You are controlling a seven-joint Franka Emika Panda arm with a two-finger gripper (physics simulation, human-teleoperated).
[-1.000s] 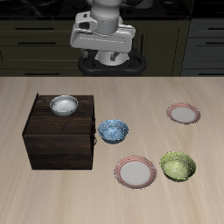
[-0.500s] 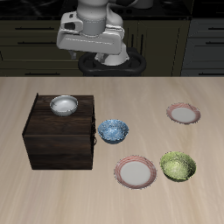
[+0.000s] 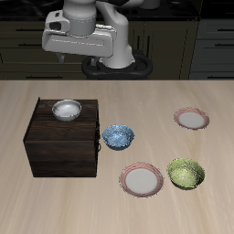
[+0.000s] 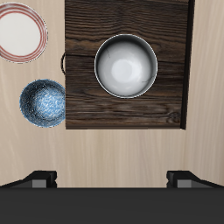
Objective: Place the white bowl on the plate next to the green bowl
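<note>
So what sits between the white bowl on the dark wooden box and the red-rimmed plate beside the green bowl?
The blue-patterned bowl, on the table just off the box, seen in the exterior view.

three bowls, two plates, one dark box

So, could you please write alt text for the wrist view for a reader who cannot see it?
Looking straight down, the white bowl sits on top of a dark wooden box. Beside the box, on the pale table, are a blue-patterned bowl and part of a pink-rimmed plate. The gripper's fingertips show at the frame's edge, apart.
</note>
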